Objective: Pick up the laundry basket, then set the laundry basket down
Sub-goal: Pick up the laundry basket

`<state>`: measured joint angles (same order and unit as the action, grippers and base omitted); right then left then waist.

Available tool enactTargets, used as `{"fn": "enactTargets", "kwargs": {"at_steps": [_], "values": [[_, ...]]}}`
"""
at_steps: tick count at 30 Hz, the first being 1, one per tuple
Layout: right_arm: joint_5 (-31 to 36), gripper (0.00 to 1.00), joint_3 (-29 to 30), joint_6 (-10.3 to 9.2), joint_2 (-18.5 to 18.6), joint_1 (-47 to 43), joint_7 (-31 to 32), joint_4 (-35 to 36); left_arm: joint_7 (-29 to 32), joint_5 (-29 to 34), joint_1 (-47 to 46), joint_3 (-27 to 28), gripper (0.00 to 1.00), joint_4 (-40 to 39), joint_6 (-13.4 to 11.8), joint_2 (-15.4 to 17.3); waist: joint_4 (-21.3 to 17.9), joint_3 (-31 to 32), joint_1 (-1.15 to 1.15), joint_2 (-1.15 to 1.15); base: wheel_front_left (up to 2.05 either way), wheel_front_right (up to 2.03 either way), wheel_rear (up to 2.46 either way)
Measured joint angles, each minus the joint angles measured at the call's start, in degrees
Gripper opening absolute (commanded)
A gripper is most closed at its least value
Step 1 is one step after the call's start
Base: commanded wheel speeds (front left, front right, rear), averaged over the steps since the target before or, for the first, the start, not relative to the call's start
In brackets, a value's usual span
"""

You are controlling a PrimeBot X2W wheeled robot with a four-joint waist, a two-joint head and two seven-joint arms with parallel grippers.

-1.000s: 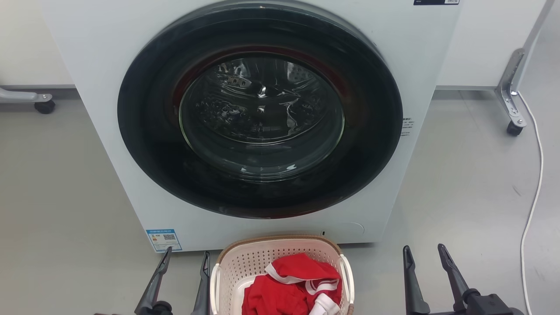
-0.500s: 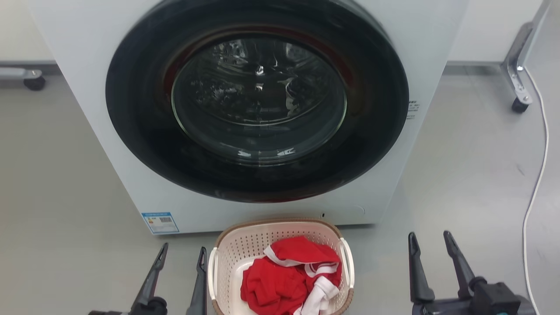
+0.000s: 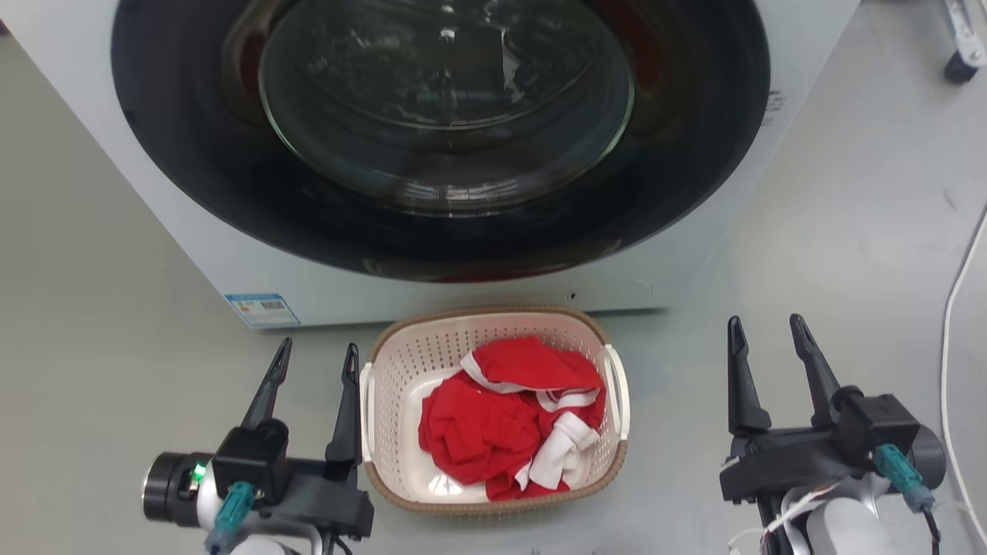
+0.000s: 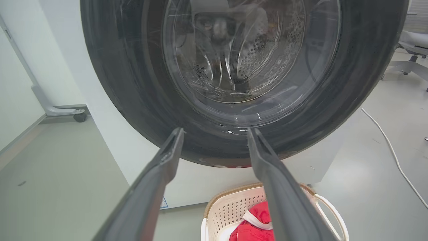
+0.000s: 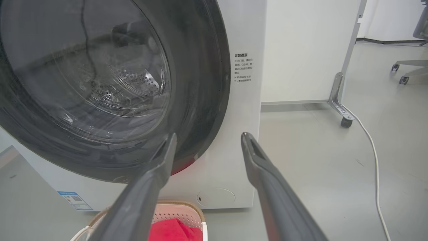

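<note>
The laundry basket (image 3: 401, 362), cream with perforated walls, a brown woven-look rim and white side handles, stands on the grey floor just in front of the washing machine. Red and white clothes (image 3: 509, 412) lie inside it. My left gripper (image 3: 316, 354) is open, its inner finger close beside the basket's left handle (image 3: 365, 412). My right gripper (image 3: 767, 331) is open, well to the right of the basket. In the left wrist view the basket (image 4: 227, 207) shows low between and behind the fingers; in the right wrist view its rim (image 5: 187, 204) shows at the bottom edge.
The white washing machine (image 3: 193, 254) with its big dark round door (image 3: 439, 131) stands directly behind the basket. A white cable (image 3: 960, 308) runs along the floor at the right. A wheeled metal frame leg (image 5: 339, 107) stands at the far right.
The head camera has tilted down and closer, so the basket and both grippers now show more fully. Both grippers remain open on either side of the basket.
</note>
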<state>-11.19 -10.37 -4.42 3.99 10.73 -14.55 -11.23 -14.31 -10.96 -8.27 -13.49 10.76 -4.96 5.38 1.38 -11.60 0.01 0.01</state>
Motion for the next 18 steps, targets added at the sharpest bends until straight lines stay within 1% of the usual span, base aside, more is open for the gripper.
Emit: {"fn": "enactTargets", "kwargs": {"at_steps": [9, 18], "values": [[-1.0, 1.00, 0.1, 0.24, -0.1, 7.8, 0.9, -9.1, 0.1, -1.7, -7.8, 0.0, 1.00, 9.9, 1.0, -1.2, 0.2, -7.5, 0.01, 0.00, 0.00, 0.00, 0.00], [-2.8, 1.00, 0.1, 0.23, -0.2, 14.2, 1.7, -16.4, 1.7, -3.6, -14.6, -0.5, 1.00, 18.1, 2.0, -2.2, 0.6, -15.2, 0.01, 0.00, 0.00, 0.00, 0.00]]}}
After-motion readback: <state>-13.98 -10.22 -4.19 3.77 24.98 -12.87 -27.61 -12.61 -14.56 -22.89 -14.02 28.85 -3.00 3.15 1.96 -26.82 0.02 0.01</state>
